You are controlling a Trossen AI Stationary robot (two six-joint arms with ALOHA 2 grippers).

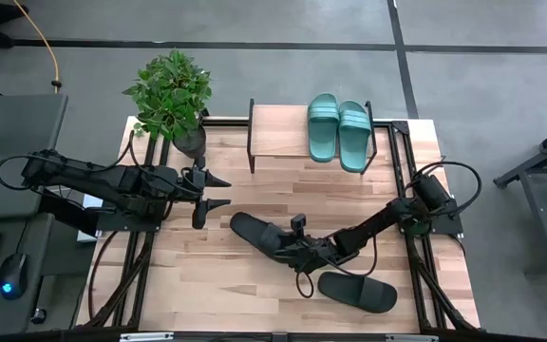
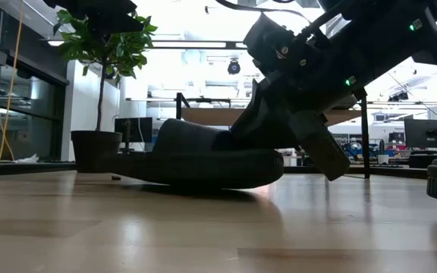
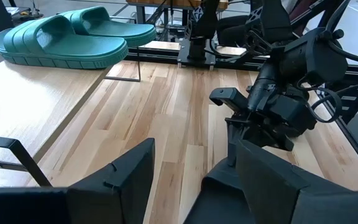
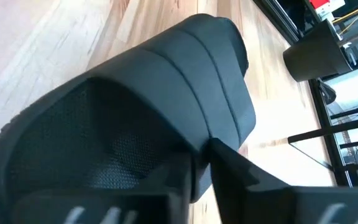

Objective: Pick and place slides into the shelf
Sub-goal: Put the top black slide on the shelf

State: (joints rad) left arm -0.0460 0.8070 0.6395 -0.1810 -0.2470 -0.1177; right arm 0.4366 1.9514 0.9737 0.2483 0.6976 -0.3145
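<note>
Black rubbery slide sandal [image 1: 259, 235] lies mid-table, heel toward the waiting left gripper [image 1: 209, 191], long axis slanting away from the low light-wood shelf [image 1: 278, 133] — where two teal-green slides [image 1: 340, 130] sit. The right gripper [image 1: 304, 249] has its fingers closed on the sandal's strap. Another black slide [image 1: 356, 292] lies nearer the right arm; the left gripper's fingers stand apart, empty.

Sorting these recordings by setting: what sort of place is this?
Probably a robotics lab or workshop: a light wooden worktable on a black metal frame stands on grey concrete floor, beside a desk with a computer mouse, with open workspace behind.
</note>
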